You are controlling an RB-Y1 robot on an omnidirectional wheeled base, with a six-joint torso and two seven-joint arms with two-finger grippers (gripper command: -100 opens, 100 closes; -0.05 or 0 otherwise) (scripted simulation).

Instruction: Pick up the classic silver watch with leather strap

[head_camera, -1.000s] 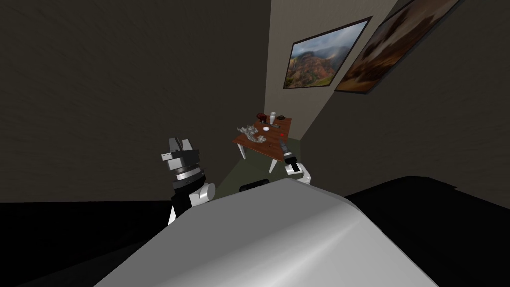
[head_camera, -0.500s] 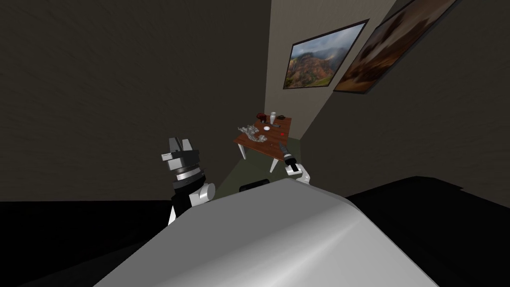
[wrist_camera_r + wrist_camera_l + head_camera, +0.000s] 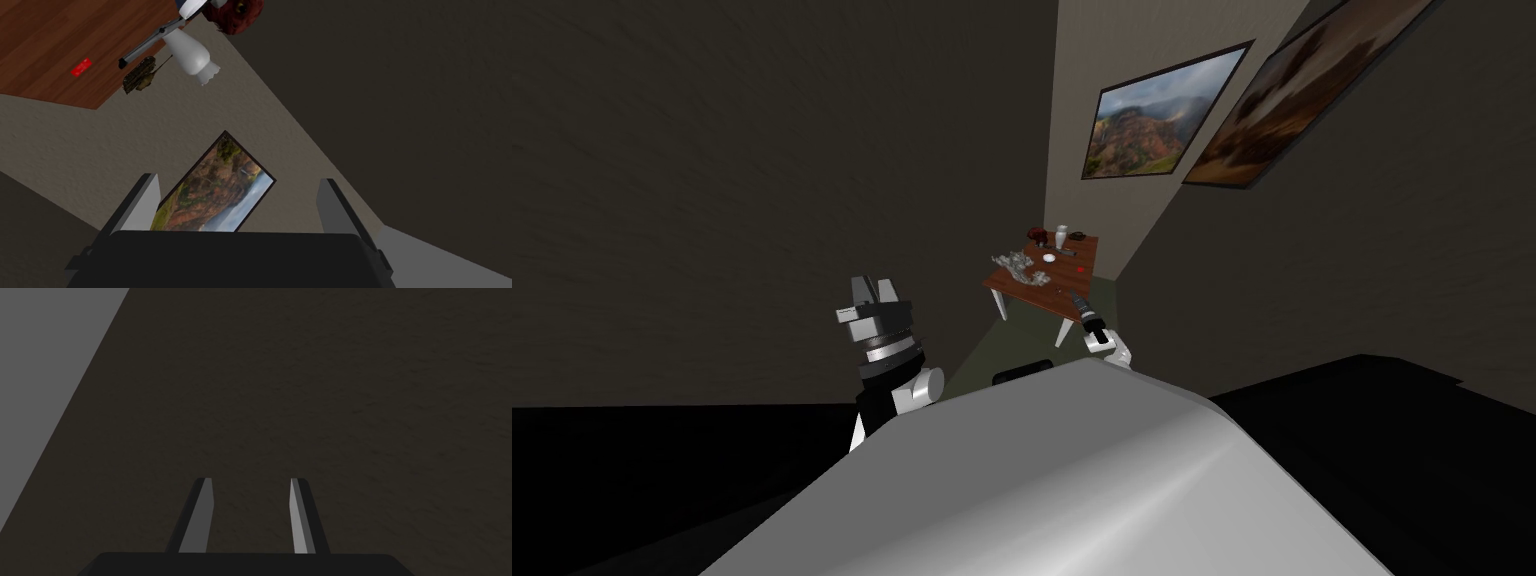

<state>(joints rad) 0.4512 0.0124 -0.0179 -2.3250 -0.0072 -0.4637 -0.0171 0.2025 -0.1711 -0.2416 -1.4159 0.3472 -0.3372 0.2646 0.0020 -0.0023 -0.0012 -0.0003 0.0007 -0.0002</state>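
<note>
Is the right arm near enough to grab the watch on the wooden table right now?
Probably not. The open right gripper hangs well short of the table; the watch seems to be the tiny thing near its near edge. Nothing blocks the way, so driving closer should do.

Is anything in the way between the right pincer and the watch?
Nothing visible blocks it. The right pincer is open, apart from the table. The tiny thing that seems to be the watch lies by the table's near edge.
</note>
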